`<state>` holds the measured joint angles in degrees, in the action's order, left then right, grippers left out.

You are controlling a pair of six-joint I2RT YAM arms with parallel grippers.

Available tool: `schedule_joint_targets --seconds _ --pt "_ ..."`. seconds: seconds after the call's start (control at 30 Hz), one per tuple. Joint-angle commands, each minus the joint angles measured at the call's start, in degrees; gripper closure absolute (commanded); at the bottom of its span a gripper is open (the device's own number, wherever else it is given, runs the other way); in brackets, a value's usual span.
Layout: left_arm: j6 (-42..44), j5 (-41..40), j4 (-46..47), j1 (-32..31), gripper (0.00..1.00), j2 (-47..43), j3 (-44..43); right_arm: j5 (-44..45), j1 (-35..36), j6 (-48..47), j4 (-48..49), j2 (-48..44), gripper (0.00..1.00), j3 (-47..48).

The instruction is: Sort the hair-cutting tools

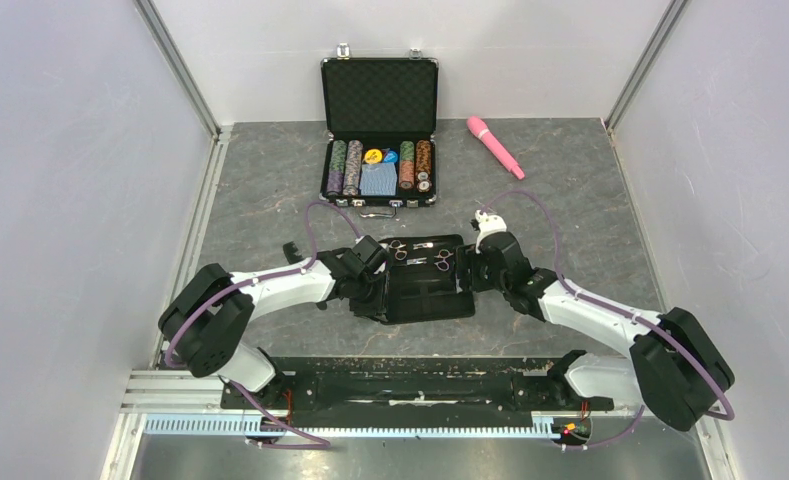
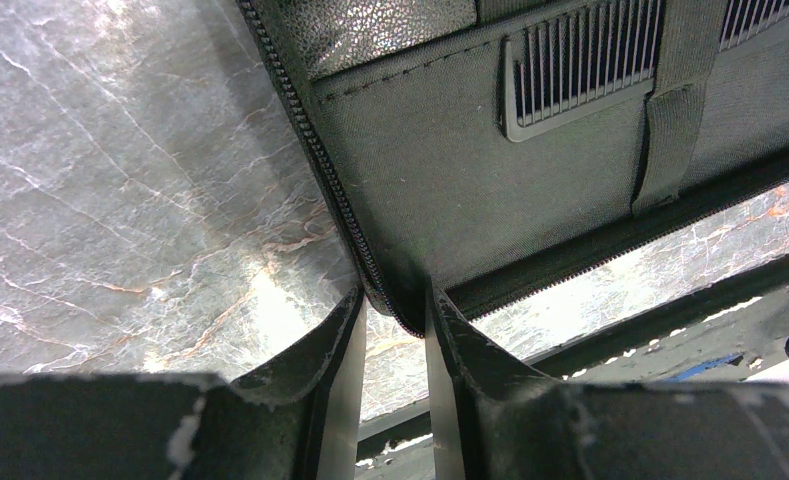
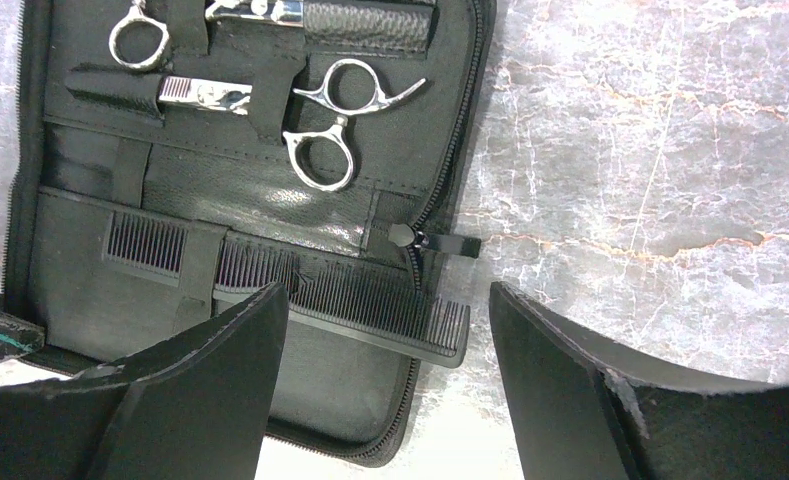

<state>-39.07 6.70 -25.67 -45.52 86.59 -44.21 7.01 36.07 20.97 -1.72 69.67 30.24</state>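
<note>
At the left, the left gripper [image 2: 394, 300] is seen clamped on the near left corner of the open black pouch [image 2: 420, 170], with only the zipped edge pinched between its fingers. The pouch is laid flat on the table [image 1: 590, 200], close to the middle of the near edge, between the two arms. So little soft fabric is held that the corner could be pulled out of the pinch, or the flap folded over, if the pouch is tugged from the other side.

Inside the pouch, the scissors [image 3: 335, 125] and a second pair [image 3: 135, 30] are tucked into loops along the far half. The comb [image 3: 330, 292] is kept under a strap along the near half, and its right end juts past the pouch's right edge. Since the comb is strapped, the whole pouch could be dragged along when the comb is drawn out. The scissors could then be shaken loose from their loops.

At the right, the right gripper [image 3: 388, 290] is held over the jutting comb end with its fingers wide apart and nothing gripped. The zipper pull [image 3: 440, 243] lies just beside that end. The pull or the zipped edge could therefore be caught together with the comb. The thin, flat comb could also be missed or flicked away as the fingers are closed.
</note>
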Motion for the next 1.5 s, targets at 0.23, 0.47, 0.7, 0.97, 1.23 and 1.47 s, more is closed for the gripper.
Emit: schedule_joint_targets --seconds 0.23,0.47,0.7,0.97,1.23,1.47 --pt "1.54 -0.71 0.8 -0.36 0.67 -1.21 -0.87 0.24 0.4 0.96 -1.71 -1.6 0.24 -0.61" --pt "1.59 -0.68 0.83 -0.36 0.67 -1.1 -0.97 -2.69 0.47 1.4 -0.41 -0.14 0.25 -1.54" --pt "1.64 -0.63 0.8 -0.36 0.67 -1.04 -1.06 -1.78 0.66 1.44 -0.3 0.51 0.25 -1.94" --pt "1.77 -0.62 0.8 -0.36 0.67 -1.08 -1.06 -3.03 2.1 2.27 0.82 1.01 0.26 -1.59" --pt "1.67 -0.62 0.8 -0.36 0.67 -1.21 -0.98 -2.8 4.81 3.49 1.28 2.5 0.26 0.3" --pt "1.76 -0.72 0.8 -0.36 0.67 -1.44 -0.79 -1.44 6.63 3.8 3.47 4.72 0.26 1.77"
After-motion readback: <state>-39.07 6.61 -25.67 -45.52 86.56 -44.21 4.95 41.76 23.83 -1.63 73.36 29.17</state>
